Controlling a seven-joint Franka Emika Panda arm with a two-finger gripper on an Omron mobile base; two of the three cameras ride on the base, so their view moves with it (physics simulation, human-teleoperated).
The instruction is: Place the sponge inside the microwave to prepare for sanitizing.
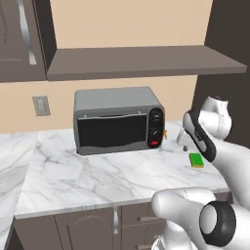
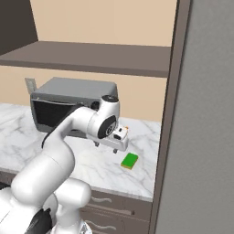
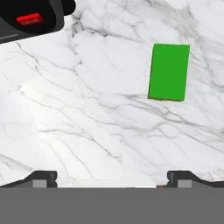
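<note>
Hand view: sponge [image 3: 169,71] lies flat on the marble desk [image 3: 87,122], off to one side of the claw's centreline, not between the tips. Claw [image 3: 111,177] jaws spread fully apart, holding nothing, hovering above the desk.

Landmark = the silver-grey box oven [image 1: 118,120]: sponge [image 1: 196,160] sits to the right of it and nearer the desk's front edge, well apart from it; the claw [image 2: 119,142] hangs between oven and sponge [image 2: 130,160], closer to the sponge.

Risks, judged:
- straight descent from here would miss the sponge, since it's offset sideways
- closing across the long side could fail or push it along the desk
- sponge is well in from the desk edge, so a nudge shouldn't knock it off

Orientation: sponge is a flat rectangle, long axis running roughly top-to-bottom in hand view, slightly tilted. Grip across the short width looks right.
</note>
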